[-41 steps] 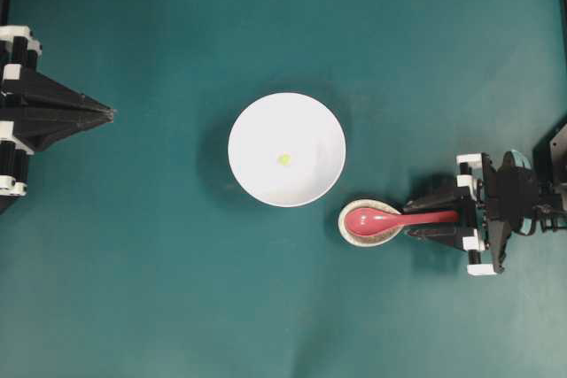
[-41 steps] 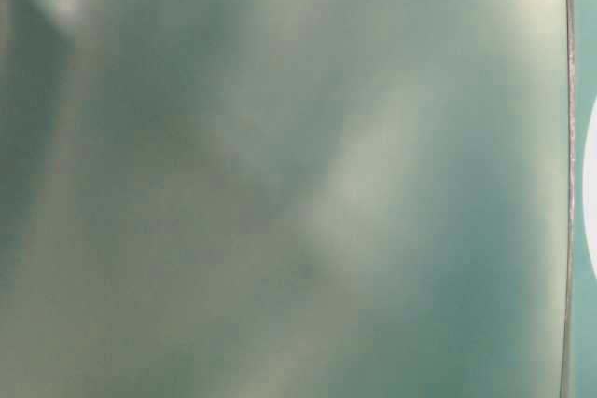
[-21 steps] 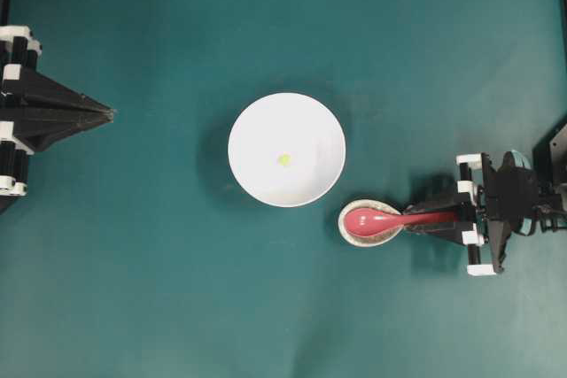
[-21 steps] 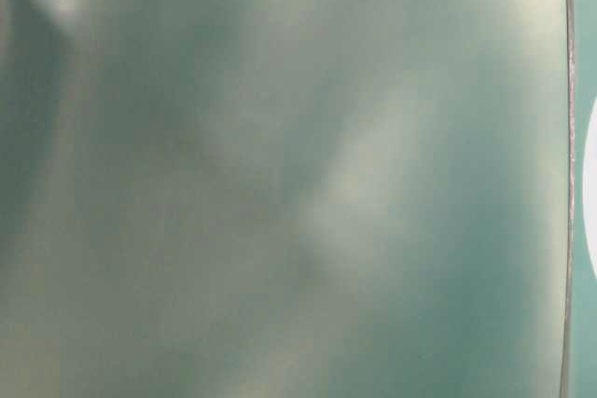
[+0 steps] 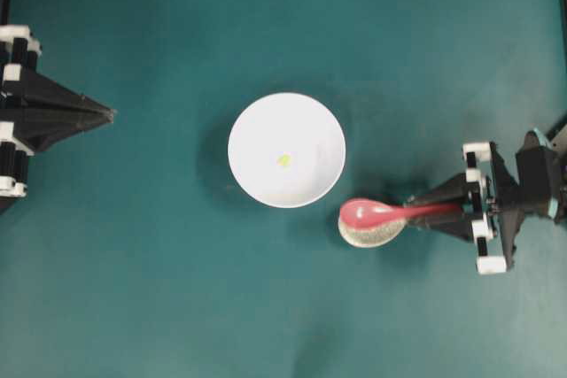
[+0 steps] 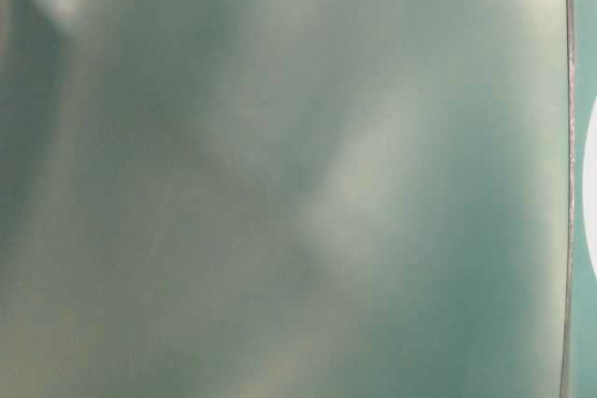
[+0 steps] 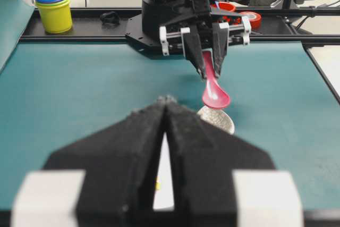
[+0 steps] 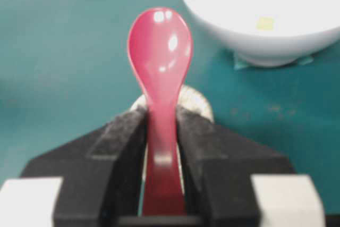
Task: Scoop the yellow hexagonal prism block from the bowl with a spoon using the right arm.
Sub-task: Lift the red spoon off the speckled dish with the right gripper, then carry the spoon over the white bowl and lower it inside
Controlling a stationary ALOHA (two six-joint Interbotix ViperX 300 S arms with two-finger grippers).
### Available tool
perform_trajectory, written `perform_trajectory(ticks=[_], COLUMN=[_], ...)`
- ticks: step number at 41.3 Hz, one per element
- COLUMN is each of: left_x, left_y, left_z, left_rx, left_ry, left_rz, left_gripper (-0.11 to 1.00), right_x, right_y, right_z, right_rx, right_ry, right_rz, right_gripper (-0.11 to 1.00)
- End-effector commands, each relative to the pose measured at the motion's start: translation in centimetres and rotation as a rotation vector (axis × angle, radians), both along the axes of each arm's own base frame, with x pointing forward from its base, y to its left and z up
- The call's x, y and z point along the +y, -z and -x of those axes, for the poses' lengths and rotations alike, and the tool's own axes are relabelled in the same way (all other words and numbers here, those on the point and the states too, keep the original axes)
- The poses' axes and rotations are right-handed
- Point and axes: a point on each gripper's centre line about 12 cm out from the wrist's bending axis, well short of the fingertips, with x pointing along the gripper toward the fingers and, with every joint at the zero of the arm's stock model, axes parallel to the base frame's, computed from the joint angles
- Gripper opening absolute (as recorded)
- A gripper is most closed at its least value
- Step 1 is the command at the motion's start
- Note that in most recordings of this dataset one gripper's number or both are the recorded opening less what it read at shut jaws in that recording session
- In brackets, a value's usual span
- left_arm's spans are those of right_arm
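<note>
My right claw [image 8: 162, 147], black-fingered with white mounts, is pinching the straight handle of the glossy pinkish-red soup spoon [image 8: 160, 51] between both pads, scoop pointing away from me. From the left wrist view the scoop hangs clear above the small speckled beige egg-shaped dish [image 7: 217, 118], not resting in it.

The tiny bright yellow hexagonal prism block [image 5: 283, 161] lies near the centre of the large round plain white bowl [image 5: 257, 121], which stands just beside the dish on the teal table covering [image 5: 177, 289].

My left claw [image 7: 166, 111] is pressed together, parked well apart from the bowl at the table's left edge.

Risks, as I judge them:
- The handle is smooth and the grip sits far from the scoop; contact with the bowl wall could twist or slide the spoon in the pads.
- The block is far smaller than the scoop; a shallow approach may push it around rather than load it.
- A low swing could clip the bowl rim and shift the bowl.

Writing: no brand, label or lettering is legible in any view. The table-level view is mostly blurred.
</note>
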Motion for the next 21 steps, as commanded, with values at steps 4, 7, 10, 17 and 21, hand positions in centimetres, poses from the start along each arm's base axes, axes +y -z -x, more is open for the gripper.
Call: perform_trajectory(ticks=[4,7,10,17,21], left_x=[0.1,0.0,0.1,0.1,0.1], left_y=[-0.8,-0.9,-0.9,-0.8,-0.8], left_z=[-0.2,-0.3,-0.3,-0.2,-0.3], left_rx=[-0.020,-0.021,-0.021,-0.020,-0.021], left_ry=[-0.002,-0.001,-0.002,-0.002,-0.002], left_rz=[-0.006,-0.006,-0.006,-0.006,-0.008], left_gripper=[0.05,0.05,0.05,0.05,0.04], right_x=[-1.0,-1.6,-2.3,-4.2,-5.2], right_y=[-2.6,-3.6,-4.8,-7.3,-8.4], right_z=[-1.2,-1.9,-2.6,-4.3,-5.2], right_rx=[0.021,0.051,0.097,0.210,0.266], right_ry=[0.025,0.029,0.032,0.035,0.034], right_rz=[-0.012,-0.005,-0.003,-0.013,-0.020], right_gripper=[0.25,0.25,0.25,0.25,0.25])
